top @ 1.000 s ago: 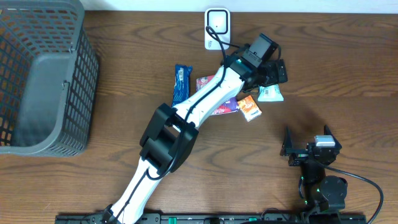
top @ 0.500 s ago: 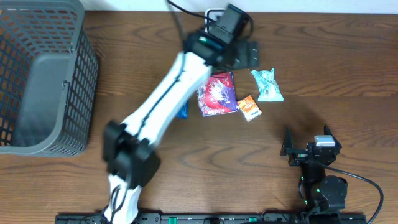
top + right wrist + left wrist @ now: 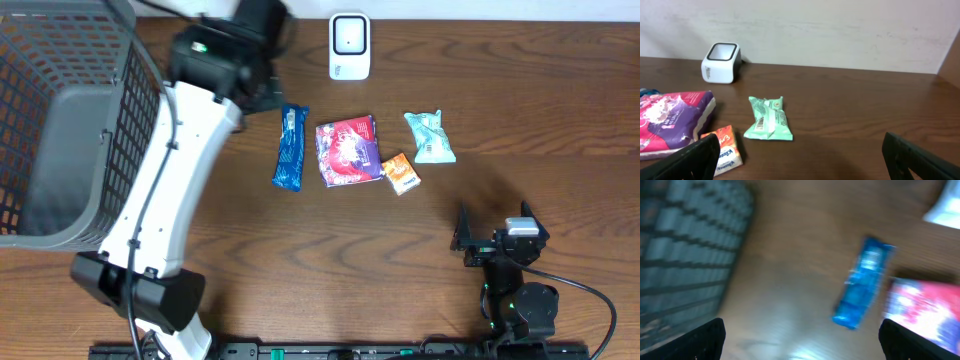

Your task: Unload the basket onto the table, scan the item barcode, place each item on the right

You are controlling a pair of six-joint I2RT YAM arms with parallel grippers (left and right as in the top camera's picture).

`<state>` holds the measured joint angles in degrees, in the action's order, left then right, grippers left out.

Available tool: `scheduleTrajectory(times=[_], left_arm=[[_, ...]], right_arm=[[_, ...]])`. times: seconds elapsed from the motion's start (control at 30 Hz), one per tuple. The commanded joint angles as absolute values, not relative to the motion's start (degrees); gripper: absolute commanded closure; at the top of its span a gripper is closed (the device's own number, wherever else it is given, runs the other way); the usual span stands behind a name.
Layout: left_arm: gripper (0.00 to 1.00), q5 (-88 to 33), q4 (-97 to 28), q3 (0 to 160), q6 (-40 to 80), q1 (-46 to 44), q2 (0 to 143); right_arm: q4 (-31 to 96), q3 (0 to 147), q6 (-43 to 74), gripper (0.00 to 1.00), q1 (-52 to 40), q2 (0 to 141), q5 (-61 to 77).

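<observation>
Left claw [image 3: 801, 337] wide open, empty, near blue packet [image 3: 863, 290]; right claw [image 3: 800, 160] open, empty, facing green packet [image 3: 768, 119].

White-shelled left arm [image 3: 165, 170] — black joints, black cable.

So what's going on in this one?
Nothing is being handled right now. The left end effector hangs open and empty over the brown wooden table, between the grey mesh basket and the blue snack wrapper. The right end effector sits open and empty near the table's front edge. The wrapper, a red-and-purple packet, a small orange packet and a mint-green packet lie in front of the white barcode scanner; none is held up to it.
</observation>
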<state>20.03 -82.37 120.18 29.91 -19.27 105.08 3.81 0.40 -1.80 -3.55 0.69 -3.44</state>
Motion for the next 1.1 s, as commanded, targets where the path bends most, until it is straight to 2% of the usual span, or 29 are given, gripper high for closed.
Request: scheduleTrajectory(times=[0.0, 0.3, 1.07], left_arm=[[0.02, 22.98, -85.27, 118.17, 29.41, -14.28, 105.23], [0.02, 19.77, -86.74, 116.05, 29.39, -7.31, 105.23], [0.02, 19.79, -86.74, 116.05, 29.39, -7.03, 105.23]], right_arm=[[4.03, 0.3, -2.22, 0.01, -3.31, 0.38, -3.53], [4.03, 0.3, -2.24, 0.01, -3.31, 0.38, -3.55], [3.09, 0.32, -1.98, 0.01, -3.31, 0.38, -3.33]])
